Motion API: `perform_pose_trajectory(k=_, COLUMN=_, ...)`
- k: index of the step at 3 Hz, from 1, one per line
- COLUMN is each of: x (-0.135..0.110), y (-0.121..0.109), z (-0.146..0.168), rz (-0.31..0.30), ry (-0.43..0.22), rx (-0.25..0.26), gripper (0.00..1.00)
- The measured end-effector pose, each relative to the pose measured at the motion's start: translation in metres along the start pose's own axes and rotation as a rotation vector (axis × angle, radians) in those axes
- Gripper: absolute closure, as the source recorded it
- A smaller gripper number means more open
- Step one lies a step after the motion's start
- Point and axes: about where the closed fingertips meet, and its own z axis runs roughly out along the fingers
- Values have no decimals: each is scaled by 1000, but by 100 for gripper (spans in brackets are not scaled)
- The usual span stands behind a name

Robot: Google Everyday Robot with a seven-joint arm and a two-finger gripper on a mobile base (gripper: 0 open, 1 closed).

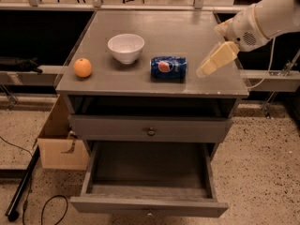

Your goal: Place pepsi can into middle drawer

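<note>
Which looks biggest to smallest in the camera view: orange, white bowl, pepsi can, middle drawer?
1. middle drawer
2. white bowl and pepsi can, too alike to rank
3. orange
The claw hovers just right of the pepsi can, over the tabletop.

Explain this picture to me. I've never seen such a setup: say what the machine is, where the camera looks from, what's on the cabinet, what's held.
The white limb at the picture's right is a robot arm; its pale tip is the gripper, hanging just right of the soda can, apart from it, holding nothing. The one camera looks down at the cabinet's front; its mount is unknown. On the grey cabinet top sit an orange, a white bowl and the blue can lying on its side. Below, the deep drawer stands pulled open.
</note>
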Motion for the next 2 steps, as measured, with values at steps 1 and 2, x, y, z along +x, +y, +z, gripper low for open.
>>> perform_pose_trajectory(k=1, x=-5, y=-19, z=13, rz=0, ry=-11, rx=25, gripper=0)
perform_pose_trajectory(k=2, x=-10, y=-41, z=43, rz=-3, ry=2, rx=15, gripper=0)
